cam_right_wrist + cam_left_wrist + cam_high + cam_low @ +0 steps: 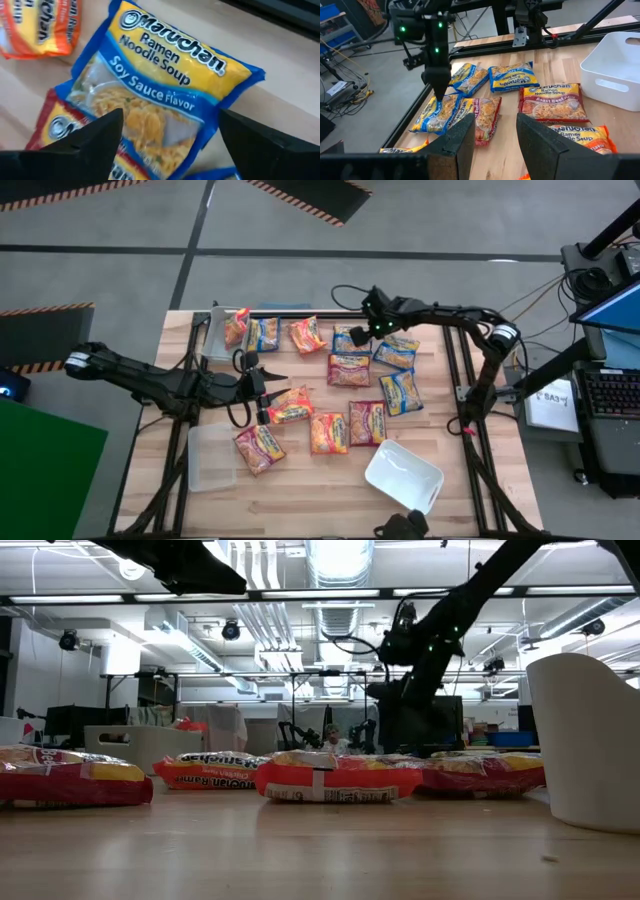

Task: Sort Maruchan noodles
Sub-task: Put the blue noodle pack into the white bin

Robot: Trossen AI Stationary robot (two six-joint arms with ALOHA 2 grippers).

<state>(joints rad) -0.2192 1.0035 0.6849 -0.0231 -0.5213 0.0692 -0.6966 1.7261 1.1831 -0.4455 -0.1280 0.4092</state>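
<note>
Hovering right hand (167, 137) | spread over blue packet (165, 85) | red packet (55, 132) adjoining

Robotics lab: ceiling ducts (335, 560), strip lights, hazard-striped floor tape (310, 197), monitors.

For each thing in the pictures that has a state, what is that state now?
left gripper: open, empty, above the packets near the table's middle.
right gripper: open, empty, just over the blue soy sauce packet.
blue soy sauce packet: flat on the table, sealed, not held.
white tub: upright, empty.
clear tub: upright, empty.
far tub: holds one orange packet.
</note>
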